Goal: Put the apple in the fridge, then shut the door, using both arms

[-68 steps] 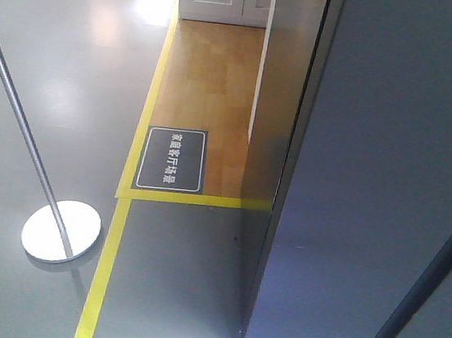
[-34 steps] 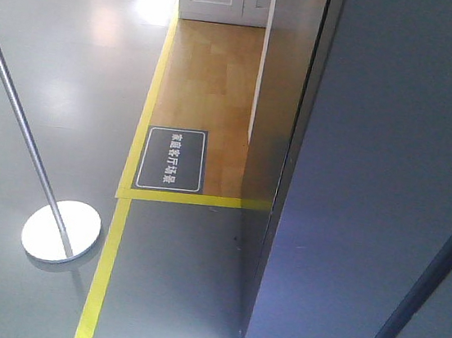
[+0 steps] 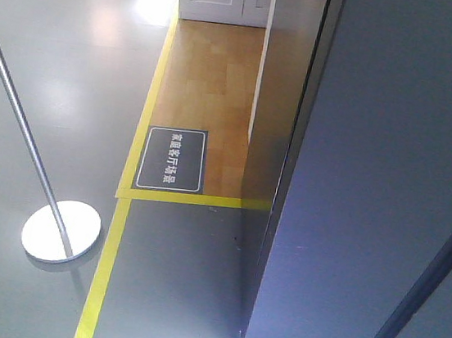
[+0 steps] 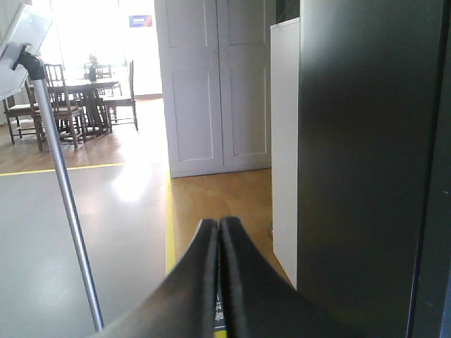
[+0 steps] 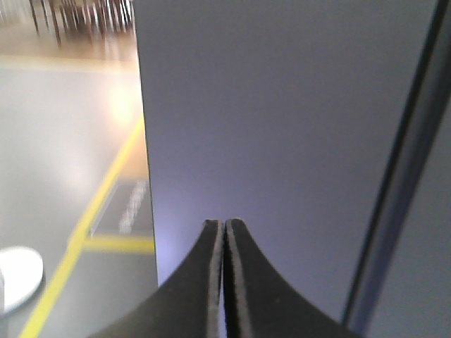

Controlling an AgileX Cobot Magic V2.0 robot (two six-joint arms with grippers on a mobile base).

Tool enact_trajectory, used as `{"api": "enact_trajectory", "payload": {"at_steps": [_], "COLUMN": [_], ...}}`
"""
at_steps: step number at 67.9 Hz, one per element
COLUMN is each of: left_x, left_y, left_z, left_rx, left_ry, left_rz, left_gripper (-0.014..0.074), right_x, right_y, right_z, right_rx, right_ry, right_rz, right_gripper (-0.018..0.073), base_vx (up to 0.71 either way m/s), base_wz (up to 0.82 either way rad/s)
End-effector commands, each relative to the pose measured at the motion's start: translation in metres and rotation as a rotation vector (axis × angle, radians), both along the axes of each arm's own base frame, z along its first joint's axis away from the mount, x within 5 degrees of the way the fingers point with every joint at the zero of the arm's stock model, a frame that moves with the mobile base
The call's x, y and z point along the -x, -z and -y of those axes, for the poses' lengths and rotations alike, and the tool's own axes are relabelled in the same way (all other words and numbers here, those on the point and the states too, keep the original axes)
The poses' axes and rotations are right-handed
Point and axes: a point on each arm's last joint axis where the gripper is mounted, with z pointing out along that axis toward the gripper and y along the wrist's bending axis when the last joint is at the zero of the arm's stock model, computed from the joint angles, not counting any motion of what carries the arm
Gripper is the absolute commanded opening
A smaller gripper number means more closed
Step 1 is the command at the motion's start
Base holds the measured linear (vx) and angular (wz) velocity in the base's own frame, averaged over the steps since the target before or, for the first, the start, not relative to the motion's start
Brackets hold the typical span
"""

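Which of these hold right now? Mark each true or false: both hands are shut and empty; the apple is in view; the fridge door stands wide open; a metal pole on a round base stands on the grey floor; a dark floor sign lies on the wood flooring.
1. Both hands are shut and empty. True: the left hand and right hand each show fingers pressed together with nothing between them.
2. The apple is in view. False: no view shows it.
3. The fridge door stands wide open. False: only its flat dark grey outside shows, no white interior.
4. A metal pole on a round base stands on the grey floor. True.
5. A dark floor sign lies on the wood flooring. True.
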Motion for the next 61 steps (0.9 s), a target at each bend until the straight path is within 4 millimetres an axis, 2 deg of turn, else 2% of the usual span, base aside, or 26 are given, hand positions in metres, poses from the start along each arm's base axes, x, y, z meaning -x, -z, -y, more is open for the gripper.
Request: {"api": "enact_trajectory", "payload": {"at_steps": [1, 14, 22, 61], "left_x": [0.001, 0.001, 0.001, 0.001], "left_y": [-0.003, -0.003, -0.003, -0.003], "left_z": [0.0, 0.0, 0.0, 0.0], "left_rx": [0.012, 0.012, 0.012, 0.012], "left_ry": [-0.002, -0.002, -0.002, -0.002], "left_rz": [0.074, 0.074, 0.074, 0.074], "left_gripper": [-0.0006, -0.0006, -0.0006, -0.0006], "right_x": [-0.001, -0.001, 0.001, 0.0], "right_y": [-0.004, 0.024, 0.024, 0.026], "right_z": [-0.001, -0.002, -0.002, -0.002], "right_rx": [-0.01, -0.042, -0.09, -0.042], "right_ry": [-0.011, -0.021, -0.018, -0.019], "right_rz": [0.207, 0.303, 0.293, 0.274], "right_gripper": [-0.0003, -0.0003, -0.0003, -0.0003], "base_vx": [0.0, 0.0, 0.0, 0.0], "base_wz": [0.0, 0.0, 0.0, 0.0]}}
